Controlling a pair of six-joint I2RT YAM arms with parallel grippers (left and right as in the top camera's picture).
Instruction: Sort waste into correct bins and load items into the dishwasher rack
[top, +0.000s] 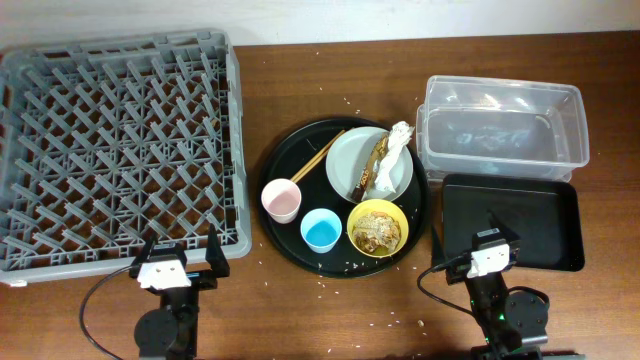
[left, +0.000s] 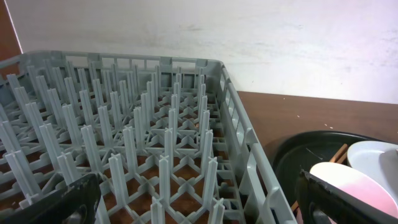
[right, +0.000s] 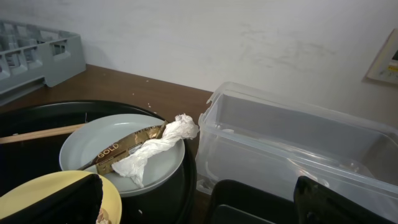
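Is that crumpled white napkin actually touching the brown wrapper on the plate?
Touching. The right wrist view shows the napkin lying across the brown wrapper on the grey plate, overlapping it with no gap.

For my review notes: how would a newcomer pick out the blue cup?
Start at the round black tray beside the grey rack. Near its front rim, the blue cup sits between the pink cup and the yellow bowl; it alone is blue.

Showing matt grey plastic on the dishwasher rack (top: 120, 140), glossy clear plastic on the tub (top: 500, 135), and smooth wood grain across the worktop (top: 300, 320).
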